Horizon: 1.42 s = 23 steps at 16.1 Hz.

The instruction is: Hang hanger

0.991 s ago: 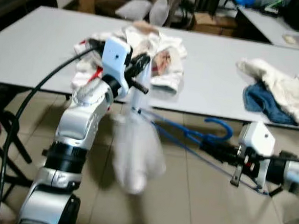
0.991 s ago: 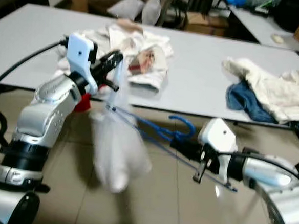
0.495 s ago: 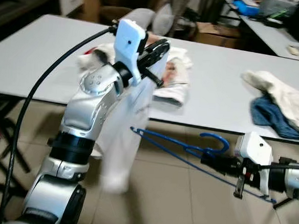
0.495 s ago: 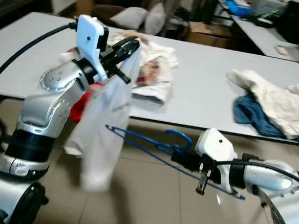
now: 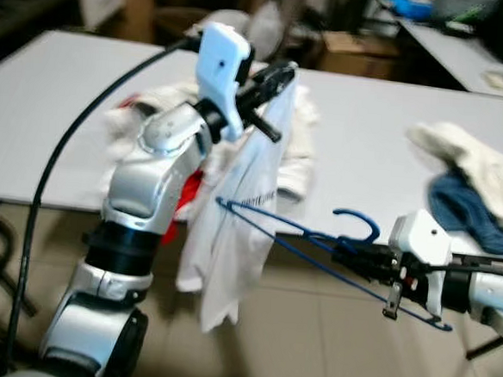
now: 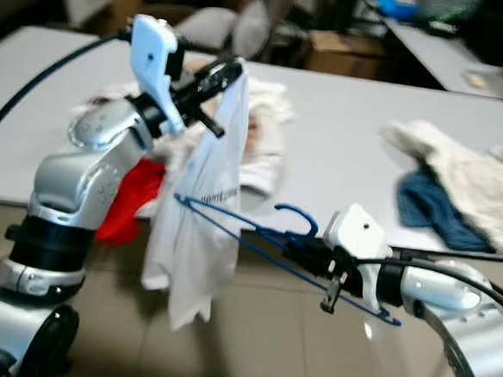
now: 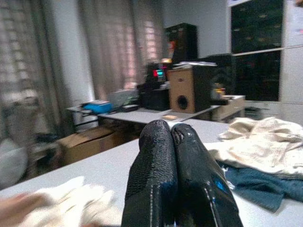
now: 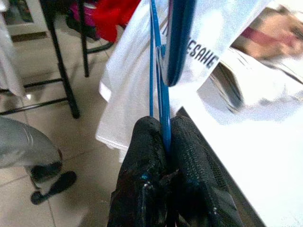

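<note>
Raising left end effector [image 5: 281, 72] (shirt [image 5: 236, 230] pinched).

Table [image 5: 386, 120]: long, pale grey, across the room.
Floor [image 5: 309, 348]: beige tiles beneath the table.
Second table [image 5: 468, 53]: behind the first, far right.
Curtains [image 7: 118, 47]: light, beyond the table.
Speaker [image 7: 189, 94]: wooden, past the table.

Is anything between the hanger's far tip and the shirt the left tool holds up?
Nothing visible. The hanger, clamped in the right tool, already has its tip at the shirt hanging from the left tool.
</note>
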Tool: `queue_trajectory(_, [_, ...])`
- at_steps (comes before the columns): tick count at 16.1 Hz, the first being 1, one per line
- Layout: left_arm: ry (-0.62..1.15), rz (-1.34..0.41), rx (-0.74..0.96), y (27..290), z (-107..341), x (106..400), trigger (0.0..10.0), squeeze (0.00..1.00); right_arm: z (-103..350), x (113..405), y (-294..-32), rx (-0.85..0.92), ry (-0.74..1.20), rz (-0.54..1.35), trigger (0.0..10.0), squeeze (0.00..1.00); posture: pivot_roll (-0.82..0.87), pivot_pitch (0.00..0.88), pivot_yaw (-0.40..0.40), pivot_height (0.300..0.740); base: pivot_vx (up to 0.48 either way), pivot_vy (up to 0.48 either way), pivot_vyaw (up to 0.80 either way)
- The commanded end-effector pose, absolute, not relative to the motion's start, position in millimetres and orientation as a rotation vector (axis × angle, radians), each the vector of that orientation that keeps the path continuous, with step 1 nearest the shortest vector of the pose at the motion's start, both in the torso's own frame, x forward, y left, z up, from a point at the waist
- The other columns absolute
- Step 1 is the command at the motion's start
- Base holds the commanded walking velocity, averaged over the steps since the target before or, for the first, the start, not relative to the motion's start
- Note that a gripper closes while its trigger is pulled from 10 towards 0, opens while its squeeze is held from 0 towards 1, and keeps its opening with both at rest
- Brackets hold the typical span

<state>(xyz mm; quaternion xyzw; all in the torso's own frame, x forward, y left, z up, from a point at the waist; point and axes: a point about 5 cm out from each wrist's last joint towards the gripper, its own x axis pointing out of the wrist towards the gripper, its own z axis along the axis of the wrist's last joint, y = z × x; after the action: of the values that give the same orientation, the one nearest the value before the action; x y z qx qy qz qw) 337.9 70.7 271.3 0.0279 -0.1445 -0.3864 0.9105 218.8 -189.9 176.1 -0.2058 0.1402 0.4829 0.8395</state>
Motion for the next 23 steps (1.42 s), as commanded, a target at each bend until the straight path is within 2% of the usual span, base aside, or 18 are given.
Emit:
queue_trajectory(1, [-0.330, -0.837, 0.067, 59.7, 280.3, 333.3, 10.0, 0.00, 182.1, 220.5, -194.6, -0.455, 0.288, 1.013, 10.0, 0.00, -0.05, 0.000, -0.042, 0.740, 0.405, 0.000, 0.00])
queue_trajectory(4, [-0.371, -0.848, 0.058, 60.2, 295.0, 331.6, 10.0, 0.00, 189.6, 228.3, -199.0, -0.504, 0.275, 1.002, 10.0, 0.00, -0.05, 0.000, -0.041, 0.740, 0.406, 0.000, 0.00])
queue_trajectory(6, [-0.431, -0.865, 0.028, 61.7, 316.6, 327.9, 10.0, 0.00, 200.2, 254.3, -207.9, -0.590, 0.260, 0.918, 10.0, 0.00, -0.05, 0.000, -0.041, 0.740, 0.405, 0.000, 0.00])
queue_trajectory(8, [-0.514, -0.862, 0.006, 66.6, 344.8, 325.1, 10.0, 0.00, 227.6, 300.1, -213.0, -0.745, 0.174, 0.806, 10.0, 0.00, -0.04, 0.000, -0.041, 0.740, 0.405, 0.000, 0.00])
queue_trajectory(9, [-0.525, -0.863, 0.004, 67.5, 348.5, 324.7, 10.0, 0.00, 233.3, 308.2, -213.8, -0.771, 0.155, 0.773, 10.0, 0.00, -0.04, 0.000, -0.042, 0.740, 0.405, 0.000, 0.00])
queue_trajectory(10, [-0.556, -0.856, 0.002, 70.9, 359.3, 323.1, 10.0, 0.00, 259.8, 333.3, -215.9, -0.823, 0.044, 0.627, 10.0, 0.00, -0.04, 0.000, -0.045, 0.740, 0.401, 0.000, 0.00])
queue_trajectory(11, [-0.612, -0.839, 0.003, 77.0, 377.4, 318.8, 10.0, 0.00, 322.1, 360.7, -218.0, -0.815, -0.238, 0.328, 10.0, 0.00, -0.02, 0.000, -0.061, 0.740, 0.405, 0.000, 0.00])
queue_trajectory(12, [-0.678, -0.821, -0.013, 85.2, 397.9, 311.5, 10.0, 0.00, 386.8, 357.9, -218.5, -0.713, -0.563, 0.146, 10.0, 0.00, 0.00, 0.000, -0.083, 0.740, 0.405, 0.000, 0.00])
queue_trajectory(14, [-0.732, -0.789, -0.019, 96.9, 414.3, 304.5, 10.0, 0.00, 421.2, 347.7, -218.4, -0.665, -0.744, 0.122, 10.0, 0.00, 0.01, 0.000, -0.096, 0.740, 0.405, 0.000, 0.00])
queue_trajectory(15, [-0.736, -0.779, -0.014, 99.6, 415.6, 303.6, 10.0, 0.00, 421.0, 348.5, -217.1, -0.661, -0.746, 0.149, 10.0, 0.00, 0.01, 0.000, -0.096, 0.740, 0.405, 0.000, 0.00])
queue_trajectory(16, [-0.718, -0.739, 0.012, 106.2, 411.2, 304.2, 10.0, 0.00, 395.7, 355.7, -208.7, -0.654, -0.672, 0.293, 10.0, 0.00, 0.01, 0.000, -0.102, 0.740, 0.405, 0.000, 0.00])
queue_trajectory(17, [-0.659, -0.697, 0.034, 113.9, 398.7, 308.3, 10.0, 0.00, 337.1, 362.5, -193.0, -0.669, -0.445, 0.574, 10.0, 0.00, 0.01, 0.000, -0.097, 0.740, 0.405, 0.000, 0.00])
queue_trajectory(18, [-0.602, -0.663, 0.072, 115.9, 385.4, 312.4, 10.0, 0.00, 299.9, 355.0, -184.4, -0.741, -0.346, 0.758, 10.0, 0.00, 0.00, 0.000, -0.085, 0.740, 0.382, 0.000, 0.00])
queue_trajectory(19, [-0.512, -0.653, 0.080, 111.5, 359.6, 316.6, 10.0, 0.00, 250.3, 332.3, -180.3, -0.774, -0.196, 0.956, 10.0, 0.00, 0.00, 0.000, -0.083, 0.740, 0.000, 0.000, 0.00])
queue_trajectory(21, [-0.403, -0.665, 0.110, 102.7, 327.5, 318.1, 10.0, 0.00, 216.3, 307.2, -181.5, -0.704, -0.024, 1.077, 10.0, 0.00, -0.01, 0.000, -0.071, 0.740, 0.000, 0.000, 0.00])
queue_trajectory(23, [-0.177, -0.633, 0.277, 99.2, 274.8, 320.2, 10.0, 0.00, 192.2, 269.8, -191.0, -0.646, 0.141, 1.182, 10.0, 0.00, -0.03, 0.003, -0.052, 0.740, 0.000, 0.000, 0.00])
